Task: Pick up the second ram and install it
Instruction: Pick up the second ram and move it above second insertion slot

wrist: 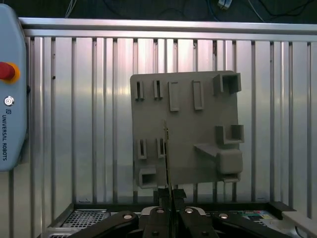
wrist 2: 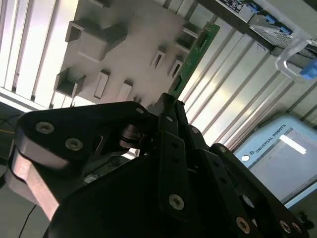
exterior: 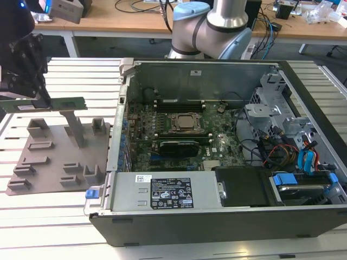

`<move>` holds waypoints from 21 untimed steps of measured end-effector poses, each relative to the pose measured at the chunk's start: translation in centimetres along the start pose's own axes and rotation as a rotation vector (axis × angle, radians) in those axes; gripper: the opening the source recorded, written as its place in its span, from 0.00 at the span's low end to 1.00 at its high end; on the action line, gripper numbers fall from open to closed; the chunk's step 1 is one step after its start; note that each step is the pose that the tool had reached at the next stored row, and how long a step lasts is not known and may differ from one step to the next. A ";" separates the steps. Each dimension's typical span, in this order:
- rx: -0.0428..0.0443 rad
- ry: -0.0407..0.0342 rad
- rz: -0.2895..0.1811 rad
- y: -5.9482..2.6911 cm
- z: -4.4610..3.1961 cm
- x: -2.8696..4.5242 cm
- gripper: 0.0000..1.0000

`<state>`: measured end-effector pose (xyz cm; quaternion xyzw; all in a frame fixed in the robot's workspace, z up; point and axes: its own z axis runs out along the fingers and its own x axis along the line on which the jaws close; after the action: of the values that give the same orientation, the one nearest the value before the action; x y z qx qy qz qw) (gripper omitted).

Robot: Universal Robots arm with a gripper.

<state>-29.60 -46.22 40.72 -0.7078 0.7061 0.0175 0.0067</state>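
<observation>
**Edges and clearance.** In the exterior view the slatted desk (exterior: pixel 54 227) lies bare along the lower left of the frame. The grey fixture plate (exterior: pixel 54 157) sits on it at centre left. The plate's edge on the exterior view's right lies just beside the side wall of the open computer case (exterior: pixel 217 230). That wall stands between the plate and the board inside, where the CPU socket (exterior: pixel 184 123) sits at centre frame. The case is open on top. The arm's base (exterior: pixel 217 27) stands behind the case at the upper centre.

**Jaws.** The gripper (exterior: pixel 39 97) hangs at the upper left of the exterior view, above the plate. We find the jaws closed on the second ram (exterior: pixel 54 103), pinching it near its middle. The second wrist view shows the fingertips (wrist 2: pixel 167 106) pressed against the green stick (wrist 2: pixel 195 54).

**Task item.** The second ram runs level through the jaws toward the exterior view's right, over the plate's tall post (exterior: pixel 76 127). Whether its underside touches that post or clears it, we cannot tell. In the first wrist view the stick (wrist: pixel 167 153) shows edge-on, projecting straight out from the gripper (wrist: pixel 170 193) across the plate (wrist: pixel 198 124). It lies well apart from the socket.
</observation>
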 end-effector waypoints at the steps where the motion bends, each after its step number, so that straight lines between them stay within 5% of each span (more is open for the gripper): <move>1: 0.0000 0.0000 0.000 -0.21 0.00 0.00 0.14; 7: 0.0000 0.0001 0.000 -1.74 -0.03 0.00 0.14; 13: 0.0000 -0.0001 0.000 -4.97 -0.07 0.01 0.14; 21: 0.0000 0.0000 0.000 -7.38 -0.12 0.02 0.14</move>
<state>-22.21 -46.22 40.72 -0.7079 0.7061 0.0175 0.0066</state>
